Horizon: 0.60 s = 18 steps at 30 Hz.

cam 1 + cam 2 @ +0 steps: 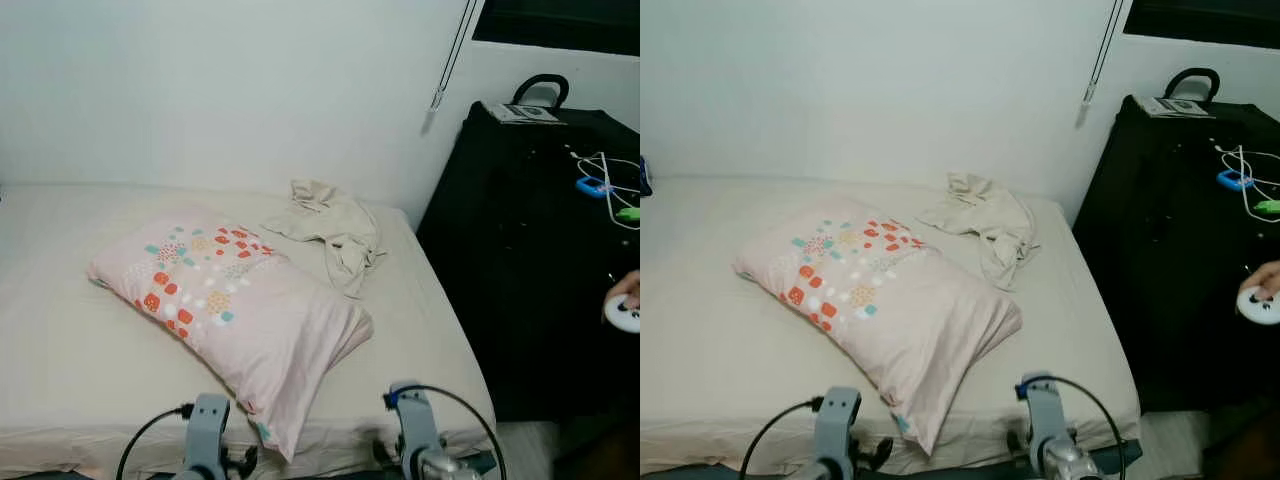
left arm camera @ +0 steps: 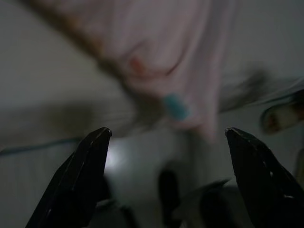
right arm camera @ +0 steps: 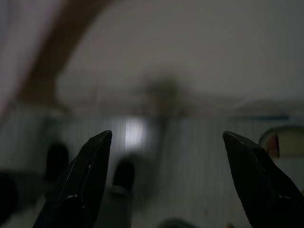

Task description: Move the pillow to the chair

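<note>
With both our left gripper (image 2: 166, 137) and right gripper (image 3: 166, 137) spread wide and empty, we should clamp the pink pillow (image 1: 235, 300) at its overhanging near corner.

Pale pink pillow (image 1: 235, 305) with coloured squares, flat and askew on the bed (image 1: 60, 350), corner overhanging
</note>
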Available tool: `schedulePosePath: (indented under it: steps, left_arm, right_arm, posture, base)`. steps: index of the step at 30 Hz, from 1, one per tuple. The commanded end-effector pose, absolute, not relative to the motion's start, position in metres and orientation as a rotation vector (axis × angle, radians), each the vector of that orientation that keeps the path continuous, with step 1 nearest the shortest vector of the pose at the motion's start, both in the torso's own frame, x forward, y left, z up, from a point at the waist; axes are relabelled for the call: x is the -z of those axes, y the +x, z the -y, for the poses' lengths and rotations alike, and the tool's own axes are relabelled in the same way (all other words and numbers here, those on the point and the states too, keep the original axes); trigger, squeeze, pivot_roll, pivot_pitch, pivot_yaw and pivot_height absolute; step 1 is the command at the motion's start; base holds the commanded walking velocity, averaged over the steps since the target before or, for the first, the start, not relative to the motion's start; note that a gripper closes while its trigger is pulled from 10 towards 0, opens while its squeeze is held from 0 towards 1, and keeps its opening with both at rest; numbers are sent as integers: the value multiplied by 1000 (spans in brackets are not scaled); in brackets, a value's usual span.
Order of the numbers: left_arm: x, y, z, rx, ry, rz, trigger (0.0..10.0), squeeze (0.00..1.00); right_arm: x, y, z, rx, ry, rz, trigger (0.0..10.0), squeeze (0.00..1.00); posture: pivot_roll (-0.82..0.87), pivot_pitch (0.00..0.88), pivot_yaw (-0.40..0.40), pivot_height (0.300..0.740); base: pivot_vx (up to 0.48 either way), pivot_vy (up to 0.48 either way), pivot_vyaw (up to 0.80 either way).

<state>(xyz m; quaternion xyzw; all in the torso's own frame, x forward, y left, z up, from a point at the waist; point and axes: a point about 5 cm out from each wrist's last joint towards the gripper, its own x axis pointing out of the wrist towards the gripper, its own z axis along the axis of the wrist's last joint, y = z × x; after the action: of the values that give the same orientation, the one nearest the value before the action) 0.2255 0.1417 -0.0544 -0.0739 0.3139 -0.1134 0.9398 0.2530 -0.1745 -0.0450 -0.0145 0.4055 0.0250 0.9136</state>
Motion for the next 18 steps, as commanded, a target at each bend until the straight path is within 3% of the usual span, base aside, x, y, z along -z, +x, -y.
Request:
schedulePosePath:
  steps: [1, 6, 18]
  left_arm:
    - [49, 231, -136, 259, -173, -601, 10000, 0]
    - [29, 255, -139, 246, -223, -472, 10000, 0]
    - [17, 266, -146, 213, -284, -386, 10000, 0]
  right_arm:
    - [37, 262, 180, -19, -4, -784, 10000, 0]
    - [-3, 304, 184, -2, 141, -581, 10000, 0]
    - [-41, 334, 190, 13, 337, -385, 10000, 0]
  posture:
    - [115, 0, -83, 686]
    - [109, 0, -81, 656]
    - [111, 0, -78, 636]
  base:
    - [0, 0, 0]
    - [0, 0, 0]
    - [0, 0, 0]
